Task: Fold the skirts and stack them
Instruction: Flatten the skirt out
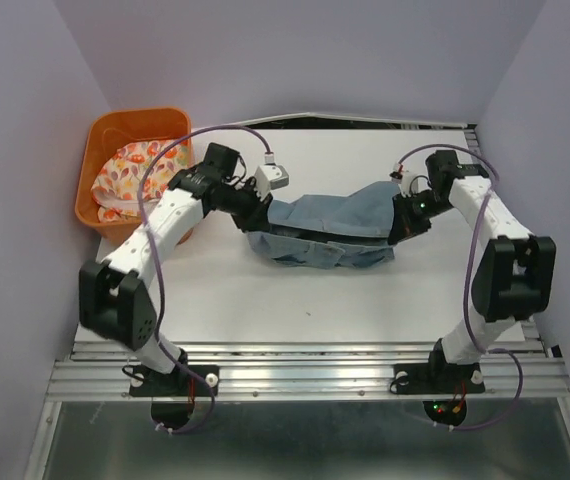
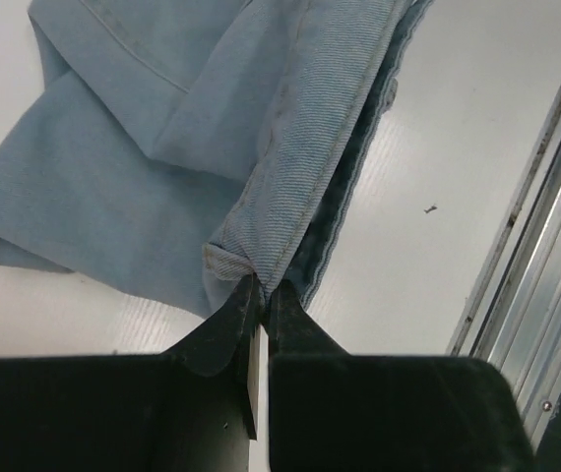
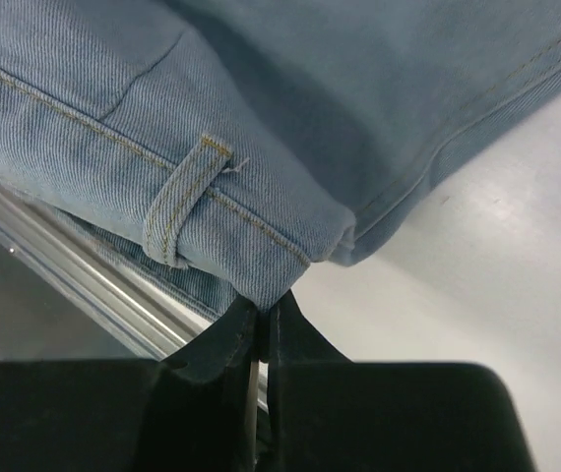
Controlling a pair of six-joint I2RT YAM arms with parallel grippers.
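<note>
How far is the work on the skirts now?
Nothing is finished yet. In hand: the left gripper and right gripper each pinch one end of the denim skirt, partly lifted over the table. Left: finish this fold, then take the floral skirt from the basket, fold it, stack both.

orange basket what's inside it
A white skirt with orange-red-yellow floral print lies bunched inside the orange basket. The left arm covers the basket's near right corner, and anything under the cloth is hidden.
</note>
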